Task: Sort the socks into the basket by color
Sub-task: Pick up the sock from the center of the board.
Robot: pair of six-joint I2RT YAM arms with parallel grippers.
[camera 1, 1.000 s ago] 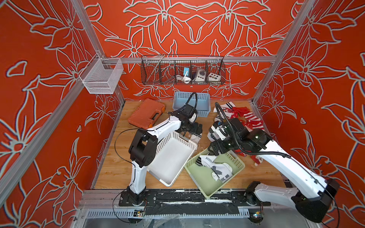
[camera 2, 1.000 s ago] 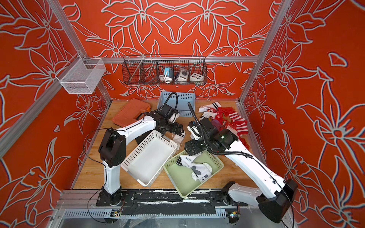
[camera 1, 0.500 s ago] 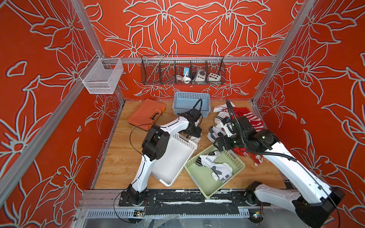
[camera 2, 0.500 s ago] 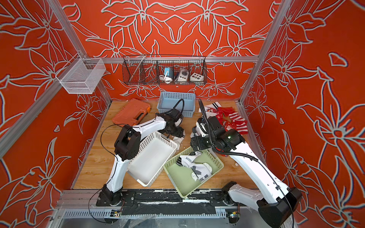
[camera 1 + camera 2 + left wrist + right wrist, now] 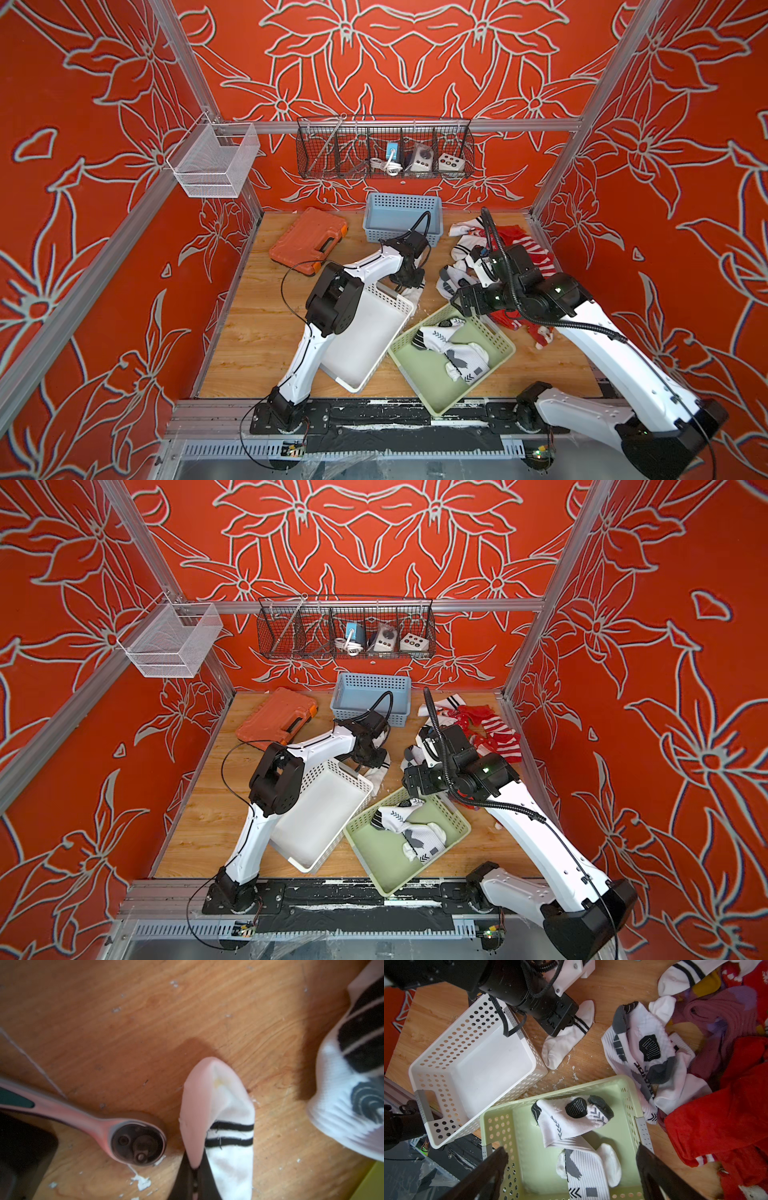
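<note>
Open surface (image 5: 253, 324) left of your white basket (image 5: 370, 336), free run to the orange tool case (image 5: 307, 241). Between white basket and sock pile (image 5: 519, 245): narrow lane, your left end effector (image 5: 409, 284) fills it. Green basket (image 5: 428, 374) blocks the near centre.

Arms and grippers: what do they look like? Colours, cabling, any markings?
Left arm and right arm: glossy white link shells, black joint housings. Left carries a thin black cable looping loose; right a black corrugated conduit and a green status light. Left gripper and right gripper are black. No markings legible.
</note>
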